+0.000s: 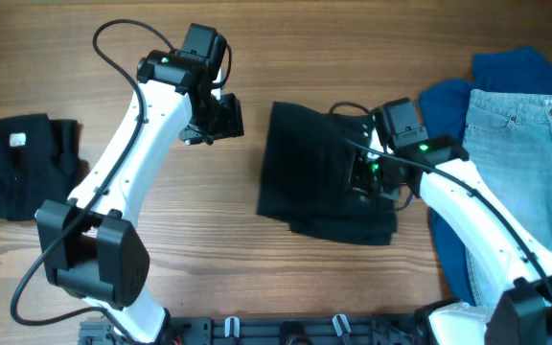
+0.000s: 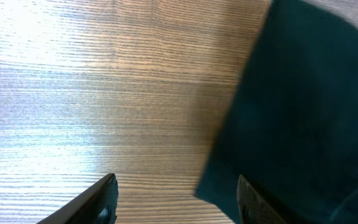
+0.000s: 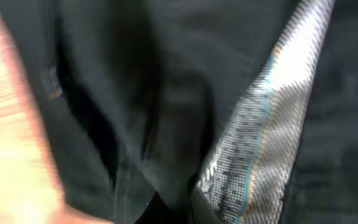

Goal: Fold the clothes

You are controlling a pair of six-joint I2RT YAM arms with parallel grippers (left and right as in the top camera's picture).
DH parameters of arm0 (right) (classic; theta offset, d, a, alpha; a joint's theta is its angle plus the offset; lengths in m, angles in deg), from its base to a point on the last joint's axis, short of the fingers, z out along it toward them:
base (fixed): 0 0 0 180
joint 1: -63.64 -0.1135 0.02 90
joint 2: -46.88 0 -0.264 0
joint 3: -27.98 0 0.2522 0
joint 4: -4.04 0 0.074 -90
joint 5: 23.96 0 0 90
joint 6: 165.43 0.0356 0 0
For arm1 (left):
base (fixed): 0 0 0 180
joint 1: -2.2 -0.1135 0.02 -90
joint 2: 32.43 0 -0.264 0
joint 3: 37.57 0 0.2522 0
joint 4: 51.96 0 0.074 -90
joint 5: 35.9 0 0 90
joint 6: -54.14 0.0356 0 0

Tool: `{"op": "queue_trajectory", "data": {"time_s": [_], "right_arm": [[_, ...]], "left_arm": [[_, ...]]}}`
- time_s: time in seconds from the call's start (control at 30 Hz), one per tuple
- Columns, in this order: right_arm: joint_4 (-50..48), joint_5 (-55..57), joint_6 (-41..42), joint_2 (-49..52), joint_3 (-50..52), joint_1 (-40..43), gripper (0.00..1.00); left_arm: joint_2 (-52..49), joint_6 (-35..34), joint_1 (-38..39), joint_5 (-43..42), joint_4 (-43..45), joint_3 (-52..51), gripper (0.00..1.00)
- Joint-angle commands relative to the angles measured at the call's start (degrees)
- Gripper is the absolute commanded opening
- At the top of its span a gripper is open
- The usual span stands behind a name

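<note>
The right gripper (image 1: 364, 174) is moving fast above the table, in from the right edge of the large plain black shorts-like cloth (image 1: 319, 177), jaws together on a pinch of it. In the right wrist view the fabric is filling the frame, with a silvery woven mesh strip (image 3: 260, 130) showing among the folds. The left gripper (image 2: 179, 210) is hovering with jaws apart, holding nothing, above the bare wooden table (image 1: 209, 259) just beside the cloth's left edge.

Risks:
- The pinch is probably taking only one layer, so lifting it could peel the stack apart instead of folding it.
- The cloth is lying doubled with an uneven lower edge, so a one-sided pull could skew it.
- The left side is lying unrestrained, so the whole piece could slide across the smooth wood.

Materials:
- The cloth is looking matte, thin and limp, and is creasing softly.
- The mesh strip is catching light and showing a fine grid.
- A black folded garment with a white label (image 1: 12, 163) is lying at the far left, well apart.
- Light-blue denim jeans (image 1: 525, 163), stiffer and seamed, are lying flat at the right over a darker blue garment (image 1: 516, 72).
</note>
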Motion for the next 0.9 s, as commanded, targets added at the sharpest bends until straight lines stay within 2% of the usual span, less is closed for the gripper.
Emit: {"op": "queue_trajectory", "data": {"time_s": [0.0,0.1,0.17,0.3,0.37,0.5,0.7,0.73,0.83,0.87], "right_arm": [[4.5,17.9,7.9,4.0,0.0,0.3,0.04],[3.8,17.0,8.0,7.3,1.7,0.2,0.07],[2.8,16.6,8.0,10.3,2.2,0.3,0.17],[-0.2,13.0,1.5,10.3,1.4,0.3,0.18],[0.5,12.5,-0.7,9.3,-0.4,0.3,0.18],[5.5,17.7,-1.4,4.3,-5.3,2.0,0.04],[11.2,24.3,-1.4,-4.2,-9.3,5.6,0.05],[12.0,24.5,-1.3,-5.7,-9.3,6.2,0.06],[14.4,24.6,1.6,-6.0,-9.1,7.2,0.34],[14.8,24.6,1.7,-5.6,-8.9,7.5,0.47]], "left_arm": [[-0.3,0.7,-0.1,-0.5,0.0,-0.4,0.62],[-0.3,0.7,-0.1,-0.5,0.0,-0.4,0.62],[-0.3,0.7,-0.2,-0.5,0.0,-0.4,0.63],[-0.3,0.7,0.0,-0.5,-0.1,-0.4,0.66],[-0.3,0.7,0.0,-0.6,0.0,-0.4,0.66],[-0.3,0.7,0.4,-2.9,0.2,-0.4,0.65],[-0.3,0.7,1.0,-3.1,1.1,-0.6,0.65],[-0.3,0.7,1.0,-3.1,1.2,-0.6,0.65],[-0.3,0.7,1.0,-3.1,1.3,-0.6,0.66],[-0.3,0.7,1.0,-3.1,1.3,-0.6,0.66]]}}
